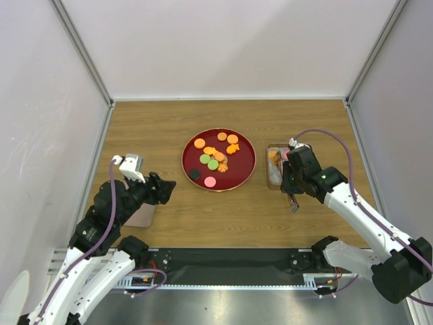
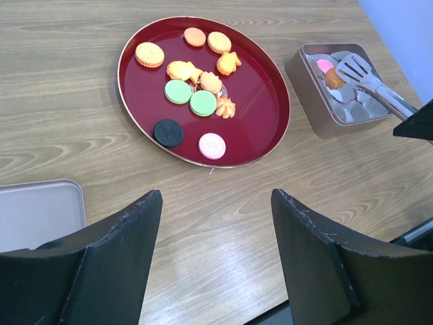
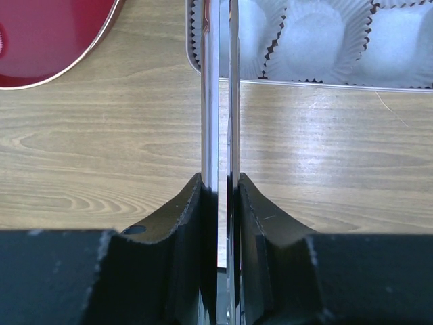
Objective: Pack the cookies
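Several cookies [image 1: 213,159] in orange, green, pink and black lie on the dark-red plate [image 1: 249,150]. The left wrist view shows them [image 2: 203,103] on that plate [image 2: 270,128] too. My right gripper [image 3: 221,183] is shut on metal tongs [image 3: 220,101], squeezed nearly together. The tongs [image 2: 369,78] reach over the metal tin [image 2: 308,101] and pinch an orange cookie [image 2: 333,79] beside a pink cookie [image 2: 325,65] lying in a paper cup. My left gripper [image 2: 216,196] stands open over bare table to the left of the plate, holding nothing.
The tin [image 1: 273,177] sits right of the plate and holds white paper cups [image 3: 318,34]. A flat metal lid [image 2: 37,213] lies at the left, beside my left arm [image 1: 122,196]. White walls close in the table on three sides.
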`<act>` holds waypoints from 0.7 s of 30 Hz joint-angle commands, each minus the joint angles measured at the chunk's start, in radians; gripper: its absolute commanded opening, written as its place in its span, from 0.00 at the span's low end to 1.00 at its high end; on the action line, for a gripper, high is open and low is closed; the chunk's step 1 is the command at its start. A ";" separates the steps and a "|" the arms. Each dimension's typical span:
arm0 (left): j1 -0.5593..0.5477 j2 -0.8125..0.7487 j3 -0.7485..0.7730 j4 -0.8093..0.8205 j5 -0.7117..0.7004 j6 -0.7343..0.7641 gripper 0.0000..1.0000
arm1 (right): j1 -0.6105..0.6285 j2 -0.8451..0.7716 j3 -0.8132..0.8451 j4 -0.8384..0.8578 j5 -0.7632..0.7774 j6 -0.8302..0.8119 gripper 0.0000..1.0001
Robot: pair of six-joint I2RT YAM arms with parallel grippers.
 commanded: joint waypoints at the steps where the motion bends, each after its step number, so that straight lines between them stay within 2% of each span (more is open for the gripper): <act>1: -0.006 0.007 0.003 0.028 -0.011 0.019 0.72 | -0.003 0.021 0.003 0.060 0.005 -0.011 0.27; 15: -0.006 0.009 0.003 0.026 -0.013 0.017 0.72 | -0.006 0.101 0.008 0.083 0.053 -0.021 0.29; 21: -0.007 0.010 0.003 0.026 -0.013 0.017 0.72 | -0.006 0.107 0.009 0.086 0.048 -0.021 0.37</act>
